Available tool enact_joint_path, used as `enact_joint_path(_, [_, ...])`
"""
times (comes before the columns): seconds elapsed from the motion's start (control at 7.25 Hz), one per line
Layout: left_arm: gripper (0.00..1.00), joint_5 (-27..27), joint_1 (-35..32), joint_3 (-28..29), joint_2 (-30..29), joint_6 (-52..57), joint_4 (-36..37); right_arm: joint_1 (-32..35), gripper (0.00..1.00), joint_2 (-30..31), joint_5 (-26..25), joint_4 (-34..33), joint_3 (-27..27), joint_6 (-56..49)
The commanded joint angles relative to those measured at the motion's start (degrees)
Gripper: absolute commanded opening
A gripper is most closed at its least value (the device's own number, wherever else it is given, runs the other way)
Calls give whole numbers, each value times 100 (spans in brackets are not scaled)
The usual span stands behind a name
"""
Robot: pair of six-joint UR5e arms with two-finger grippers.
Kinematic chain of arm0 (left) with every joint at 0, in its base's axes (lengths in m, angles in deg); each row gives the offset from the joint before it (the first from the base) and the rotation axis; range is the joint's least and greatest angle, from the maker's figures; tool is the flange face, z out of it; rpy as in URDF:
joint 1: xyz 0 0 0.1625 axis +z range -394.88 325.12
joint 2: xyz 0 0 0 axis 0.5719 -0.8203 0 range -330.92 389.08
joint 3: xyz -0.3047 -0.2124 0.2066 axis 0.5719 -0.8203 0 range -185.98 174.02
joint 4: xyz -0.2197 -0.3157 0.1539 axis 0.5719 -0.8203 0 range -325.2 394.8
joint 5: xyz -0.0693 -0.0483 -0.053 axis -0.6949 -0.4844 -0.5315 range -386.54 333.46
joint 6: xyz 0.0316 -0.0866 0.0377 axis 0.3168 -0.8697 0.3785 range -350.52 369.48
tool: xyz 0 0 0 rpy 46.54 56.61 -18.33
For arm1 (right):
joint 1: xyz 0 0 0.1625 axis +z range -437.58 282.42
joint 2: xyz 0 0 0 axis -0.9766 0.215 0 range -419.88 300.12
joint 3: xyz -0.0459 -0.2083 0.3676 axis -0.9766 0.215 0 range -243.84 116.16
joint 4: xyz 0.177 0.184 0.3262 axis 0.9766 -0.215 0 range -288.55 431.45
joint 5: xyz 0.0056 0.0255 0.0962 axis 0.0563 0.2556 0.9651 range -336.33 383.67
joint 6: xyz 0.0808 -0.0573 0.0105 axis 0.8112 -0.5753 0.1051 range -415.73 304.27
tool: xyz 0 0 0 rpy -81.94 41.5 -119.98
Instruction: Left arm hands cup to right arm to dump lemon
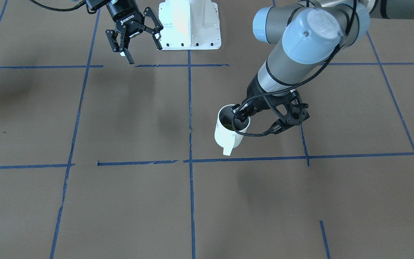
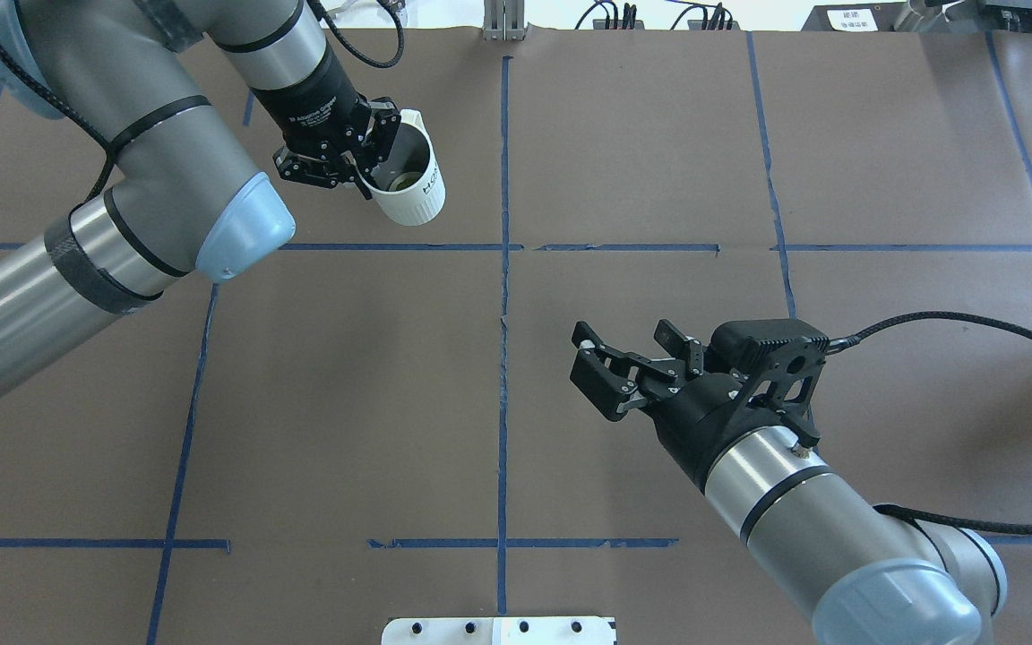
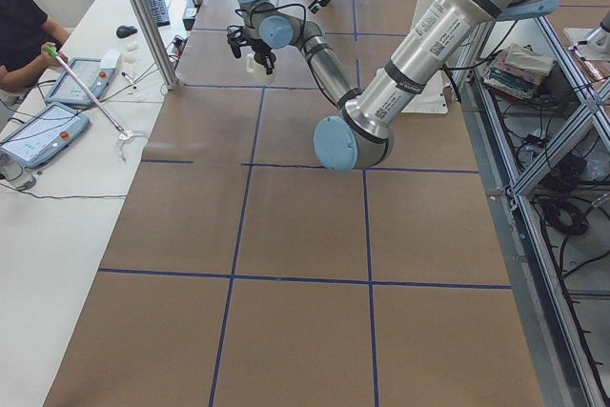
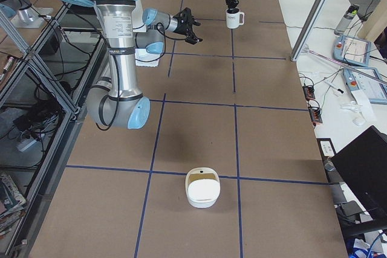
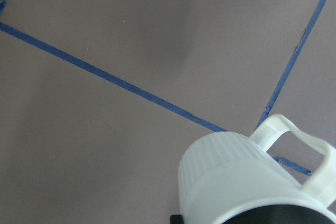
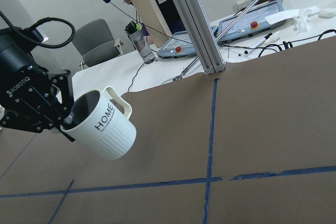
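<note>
Left gripper clamps the cup rim opposite its handle; the cup hangs tilted, with the lemon loose inside. Right gripper wide, well apart from cup. Judged rigid, glazed, slippery, chippable: take handle side.

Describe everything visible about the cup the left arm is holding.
The cup is a glossy white ribbed mug, ceramic-looking, with one loop handle, dark HOME lettering and a grey inside. It is tilted, mouth leaning toward the left gripper, whose jaws pinch its rim, one inside, one outside. The yellow-green lemon lies in it.
</note>
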State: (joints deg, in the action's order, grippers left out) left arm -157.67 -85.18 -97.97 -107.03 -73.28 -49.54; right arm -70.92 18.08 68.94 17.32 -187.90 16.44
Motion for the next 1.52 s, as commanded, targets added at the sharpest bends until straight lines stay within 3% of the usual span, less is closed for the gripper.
enact_joint_path(0.0, [0,9,11,49,-134,-213,40,-112,99,-62,-176,-10,119,-777])
enact_joint_path(0.41, [0,0,274,67,-643,-459,496,62,99,-472,-194,-36,321,-2122])
enact_joint_path(0.97, [0,-35,275,128,-776,-478,488,782,98,-975,-71,-80,892,-2250])
enact_joint_path(1.38, [0,-70,292,565,-1310,-732,479,960,98,-1090,114,-115,981,-2716])
